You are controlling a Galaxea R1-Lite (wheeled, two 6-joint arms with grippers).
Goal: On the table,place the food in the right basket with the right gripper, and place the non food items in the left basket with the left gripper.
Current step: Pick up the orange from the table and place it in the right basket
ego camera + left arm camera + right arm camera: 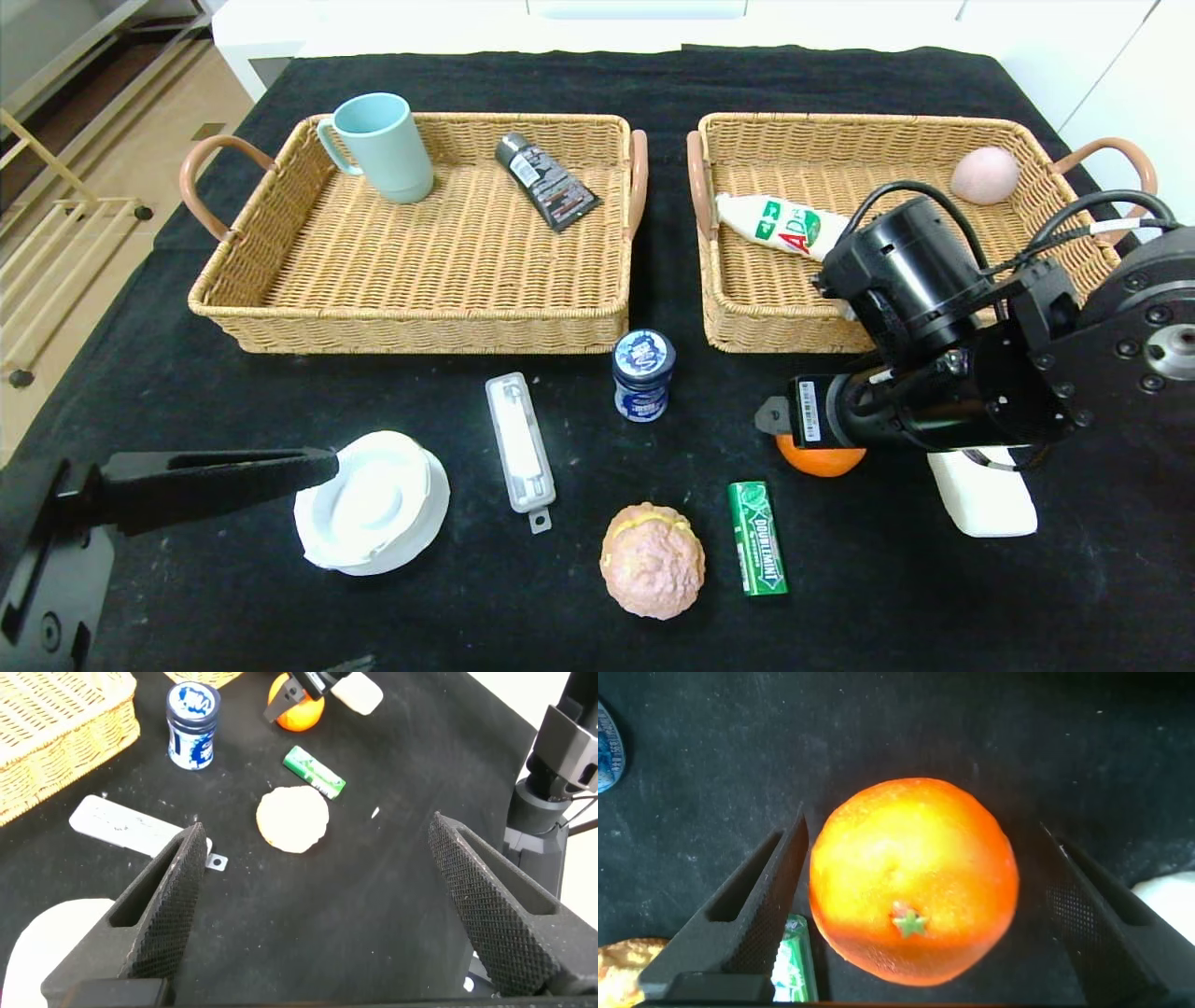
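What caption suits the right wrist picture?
Open right hand straddling a round orange fruit on the black cloth table.

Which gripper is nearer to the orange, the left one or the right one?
The right. The right gripper is directly over the orange, open, one finger on each side. The left gripper is open too, far across the table beside the white dish.

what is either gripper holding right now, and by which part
Nothing is held. The right gripper has its fingers open on either side of the orange, not closed on it. The left gripper is open and empty beside the white dish.
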